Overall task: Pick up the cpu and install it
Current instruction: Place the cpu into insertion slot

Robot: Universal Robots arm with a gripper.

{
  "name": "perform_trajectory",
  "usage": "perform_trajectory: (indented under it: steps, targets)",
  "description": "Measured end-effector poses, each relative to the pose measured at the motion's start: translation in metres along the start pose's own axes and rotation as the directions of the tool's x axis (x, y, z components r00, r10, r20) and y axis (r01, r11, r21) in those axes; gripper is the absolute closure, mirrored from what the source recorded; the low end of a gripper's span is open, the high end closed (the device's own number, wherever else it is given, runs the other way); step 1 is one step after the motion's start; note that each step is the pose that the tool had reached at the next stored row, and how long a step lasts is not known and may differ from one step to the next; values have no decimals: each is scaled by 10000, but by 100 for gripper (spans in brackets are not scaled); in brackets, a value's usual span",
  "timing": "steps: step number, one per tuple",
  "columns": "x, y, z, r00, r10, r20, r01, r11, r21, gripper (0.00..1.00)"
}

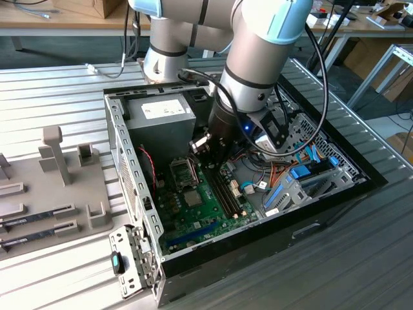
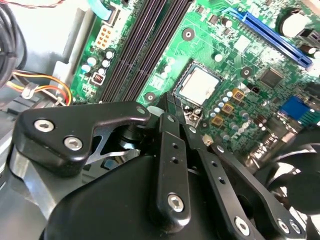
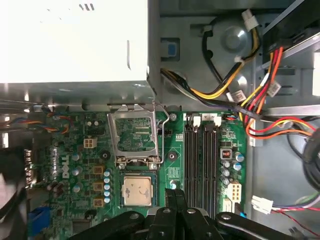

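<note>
End effector (image 3: 176,194), fingers together and empty, hovers just beside the silver-topped square cpu (image 3: 138,191) on the green motherboard (image 3: 172,155).

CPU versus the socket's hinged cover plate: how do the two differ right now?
The cpu lies flat in its socket, while the cover plate is swung open, clear of it. The cpu has a solid silver top; the cover plate is a frame with an open middle. In the first wrist view the cover plate looks somewhat larger than the cpu. Both are squarish, silver metal, and adjoin on the motherboard.
</note>
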State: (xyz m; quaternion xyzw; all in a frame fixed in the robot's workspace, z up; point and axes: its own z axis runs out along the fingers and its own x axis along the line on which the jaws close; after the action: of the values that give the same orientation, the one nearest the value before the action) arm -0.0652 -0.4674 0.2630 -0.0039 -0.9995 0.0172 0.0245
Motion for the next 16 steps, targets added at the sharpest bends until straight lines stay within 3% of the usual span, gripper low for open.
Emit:
perform_trajectory:
  steps: [6,9,13,15,16]
  targets:
    - [-1,0,-4,10000,-46,0,46,10000,1,89]
    - [-1,0,-5,9985,-556,17,555,9985,27,89]
    - [-1,0,-4,9902,-1398,43,1398,9902,71,89]
    - [-1,0,-4,9836,-1802,53,1802,9836,94,89]
    - [-1,0,-3,9780,-2085,61,2085,9780,109,89]
